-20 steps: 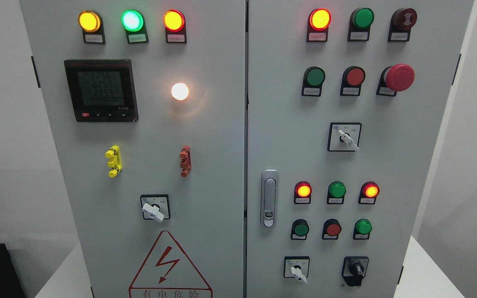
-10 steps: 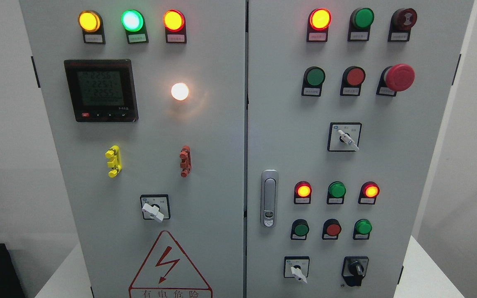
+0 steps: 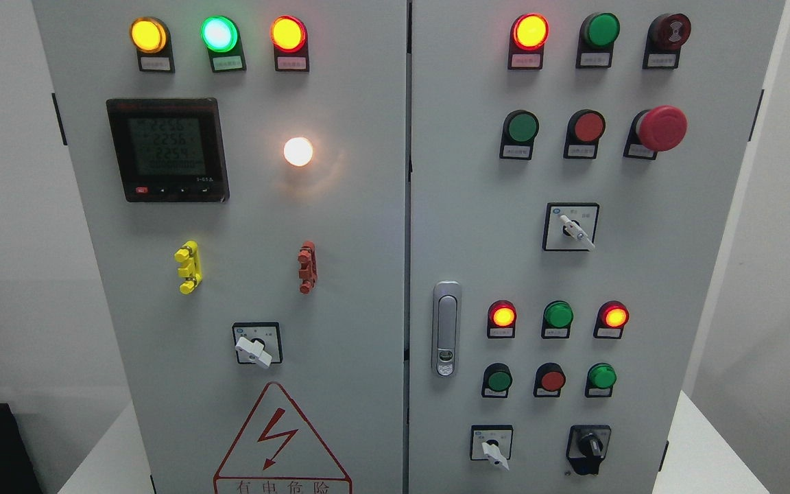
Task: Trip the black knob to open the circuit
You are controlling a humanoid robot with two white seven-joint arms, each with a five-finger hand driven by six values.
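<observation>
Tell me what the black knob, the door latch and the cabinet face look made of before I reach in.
Black knob: likely molded plastic, dull black.
Door latch: probably metal or chromed plastic, given its silvery sheen.
Cabinet face: apparently painted sheet metal, flat matte grey.

a pale grey cabinet (image 3: 367,274) carries lit yellow (image 3: 147,35), green (image 3: 219,33) and orange-red lamps (image 3: 288,33) at 11 o'clock, a glowing white lamp (image 3: 297,151), a black meter (image 3: 167,149) with grey-green display, and yellow (image 3: 188,267) and red clips (image 3: 307,266). at 1 o'clock sits a red mushroom button (image 3: 660,128); at 5 o'clock, the black knob (image 3: 588,449). a red-outlined lightning triangle (image 3: 281,439) marks 6 o'clock.
</observation>
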